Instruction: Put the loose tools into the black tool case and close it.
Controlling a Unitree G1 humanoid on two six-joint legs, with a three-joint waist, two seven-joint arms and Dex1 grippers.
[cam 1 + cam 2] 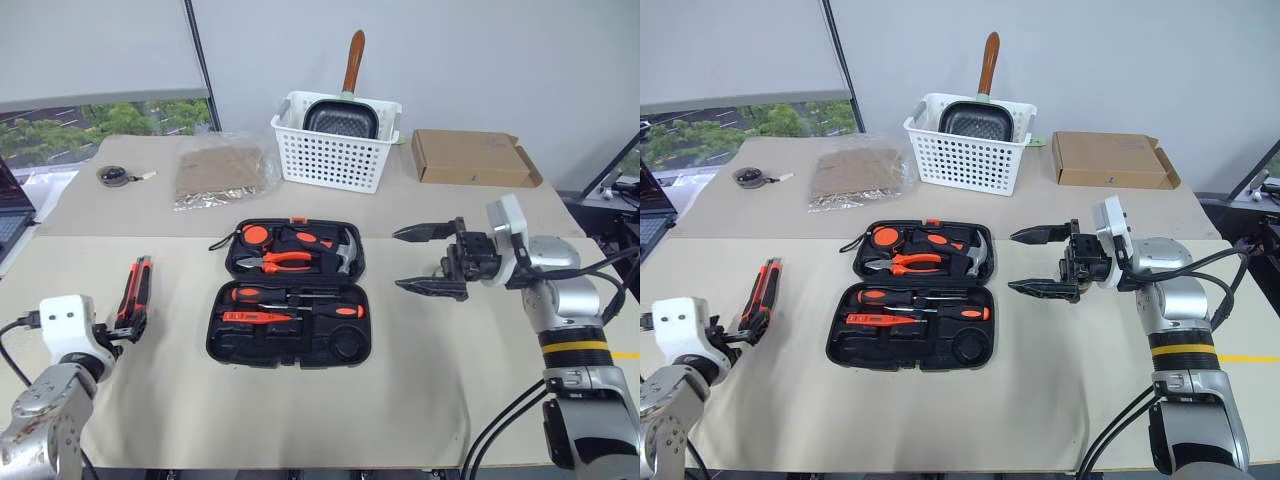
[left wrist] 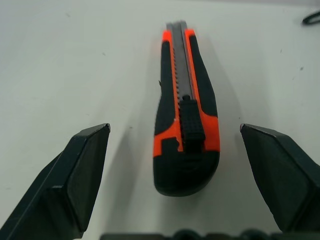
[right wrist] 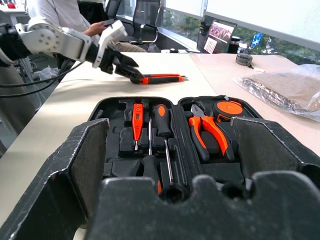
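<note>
matt rubbery utility knife (image 2: pixel 186 115) (metal blade)

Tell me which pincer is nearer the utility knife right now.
Left. The left pincer is open, straddling the utility knife lying on the table. The right pincer hangs open to the right of the black tool case.

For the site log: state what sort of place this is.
Probably an office or lab test bench: a cloth-covered table with an open tool case, a window onto trees, and a seated person by office chairs.
</note>
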